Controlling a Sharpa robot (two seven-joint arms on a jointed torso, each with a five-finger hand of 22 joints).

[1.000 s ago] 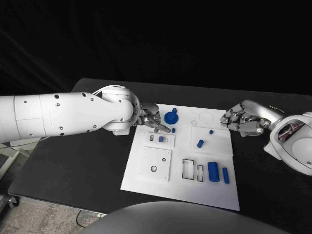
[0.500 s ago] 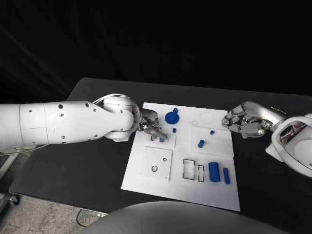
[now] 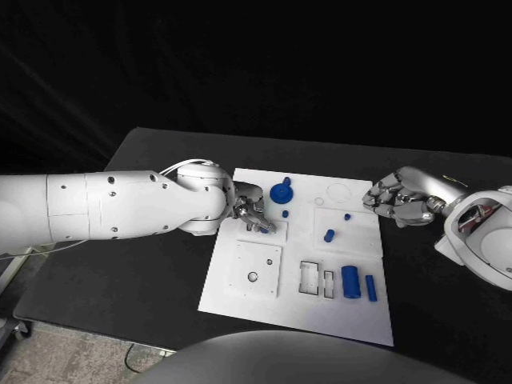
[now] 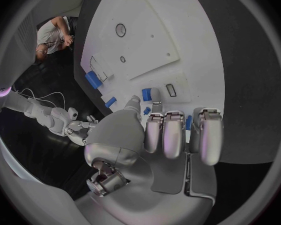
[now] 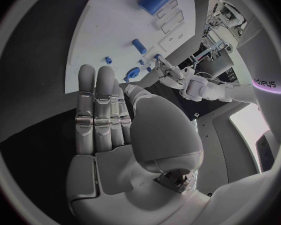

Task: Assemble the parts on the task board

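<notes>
As I read the head view, my left hand [image 3: 248, 210] hangs over the task board [image 3: 256, 308] at its far left corner, fingertips above a small blue part [image 3: 263, 227] in a recessed slot. Whether it pinches that part I cannot tell. A round blue part [image 3: 282, 192] lies just beyond those fingers. My right hand [image 3: 399, 197] sits off the board's far right edge, curled, nothing in it.

Left wrist view: the fingers [image 4: 164, 132] reach toward a short blue part [image 4: 147, 94] just past their tips, long axis pointing away from the palm. Left is clearly the nearer hand.

Right wrist view: the right hand [image 5: 106, 116] hangs with curled fingers over the black table [image 5: 37, 135], board well ahead, free room around.
</notes>
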